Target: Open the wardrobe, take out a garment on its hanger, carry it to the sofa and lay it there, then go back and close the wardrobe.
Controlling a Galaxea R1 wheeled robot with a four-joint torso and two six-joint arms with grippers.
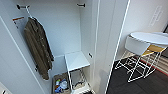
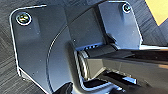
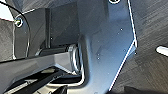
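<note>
Jaws are fully open on both arms. Wardrobe point(image 1: 75, 37) stands open – white interior exposed. An olive-green garment point(image 1: 37, 47) hangs from a white hanger point(image 1: 28, 12) on the rail at left; a small white shelf point(image 1: 76, 60) sits lower right, a box of items point(image 1: 61, 85) on the wardrobe floor.

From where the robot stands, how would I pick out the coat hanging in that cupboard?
Look into the open white wardrobe. On its left side, an olive-green garment hangs from a white hanger hooked on a dark rail end. It is the one dark, draped thing there; the white shelf stand beside it is bare.
</note>
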